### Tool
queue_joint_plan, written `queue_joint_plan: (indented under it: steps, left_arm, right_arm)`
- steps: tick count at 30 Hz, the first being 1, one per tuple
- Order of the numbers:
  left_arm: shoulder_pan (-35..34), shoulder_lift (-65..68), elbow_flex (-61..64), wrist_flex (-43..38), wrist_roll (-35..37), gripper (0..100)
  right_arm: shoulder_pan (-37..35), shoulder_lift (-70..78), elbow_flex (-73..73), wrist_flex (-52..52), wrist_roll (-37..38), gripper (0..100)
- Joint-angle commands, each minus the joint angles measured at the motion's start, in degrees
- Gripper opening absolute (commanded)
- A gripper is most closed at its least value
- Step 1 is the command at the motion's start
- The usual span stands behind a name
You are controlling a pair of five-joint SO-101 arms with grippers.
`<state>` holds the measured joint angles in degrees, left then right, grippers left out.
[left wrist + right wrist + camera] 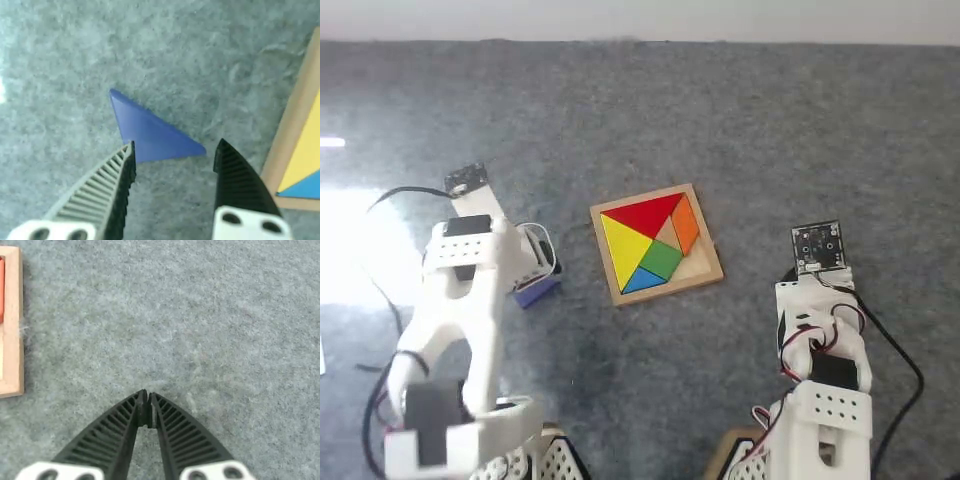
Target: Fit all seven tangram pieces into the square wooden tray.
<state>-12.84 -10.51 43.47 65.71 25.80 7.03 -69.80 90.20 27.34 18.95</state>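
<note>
Left wrist view: the blue triangle (pixel 150 132) lies just ahead of the left claw (pixel 176 145), spread open.

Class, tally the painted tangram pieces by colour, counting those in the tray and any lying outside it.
Red piece: 1
Yellow piece: 1
Orange piece: 1
Green piece: 1
Blue: 2, a light blue piece in the tray and a dark blue triangle on the mat
Total: 6
</note>
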Motion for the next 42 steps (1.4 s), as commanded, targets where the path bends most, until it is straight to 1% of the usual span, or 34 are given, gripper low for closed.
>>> queue_joint_plan:
  steps: [1, 8, 13, 17, 20, 24, 26, 29, 31, 33, 35, 36, 37, 38, 40, 42]
  left_arm:
    - [0.26, 10.20, -3.38, 0.00, 0.88, 25]
    - [0.26, 26.73, -16.92, 8.88, 0.70, 24]
    - [0.62, 33.58, -21.58, 13.98, 0.26, 24]
    - [0.53, 34.73, -21.85, 14.15, -3.08, 23]
    - [0.70, 34.73, -21.85, 12.13, -4.57, 19]
    - [1.41, 34.73, -23.16, 10.90, -9.05, 11]
    - [2.64, 34.73, -24.92, 10.81, -13.19, 7]
    - [3.96, 34.73, -30.73, 10.64, -17.67, 5]
    - [4.04, 34.73, -36.79, 11.34, -20.75, 5]
    - [4.04, 34.73, -42.42, 13.80, -28.22, 5]
    - [3.96, 34.55, -46.37, 19.87, -36.31, 5]
    - [3.87, 34.02, -46.99, 22.42, -39.47, 5]
    - [3.60, 33.14, -46.81, 24.62, -41.05, 5]
    - [3.08, 31.74, -46.02, 25.58, -41.14, 3]
    - [0.88, 27.43, -42.95, 23.47, -41.32, 1]
    - [-1.41, 21.10, -37.41, 18.55, -41.49, 1]
  right_arm:
    - [0.66, -1.54, -0.44, -1.36, 0.62, 0.6]
    - [0.66, -1.54, -0.44, -1.36, 0.62, 0.6]
    - [0.66, -1.54, -0.44, -1.36, 0.62, 0.6]
    - [0.66, -1.54, -0.44, -1.36, 0.62, 0.6]
    - [0.66, -1.54, -0.44, -1.36, 0.62, 0.6]
    - [0.66, -1.54, -0.44, -1.36, 0.62, 0.6]
    - [0.66, -1.54, -0.44, -1.36, 0.62, 0.6]
    - [0.66, -1.54, -0.44, -1.36, 0.62, 0.6]
    - [0.66, -1.54, -0.44, -1.36, 0.62, 0.6]
    - [0.66, -1.54, -0.44, -1.36, 0.62, 0.6]
    - [0.66, -1.54, -0.44, -1.36, 0.62, 0.6]
    - [0.66, -1.54, -0.44, -1.36, 0.62, 0.6]
    - [0.66, -1.54, -0.44, -1.36, 0.62, 0.6]
    - [0.66, -1.54, -0.44, -1.36, 0.62, 0.6]
    - [0.66, -1.54, -0.44, -1.45, 0.62, 0.6]
    - [0.57, -1.54, -0.44, -1.45, 0.62, 0.6]
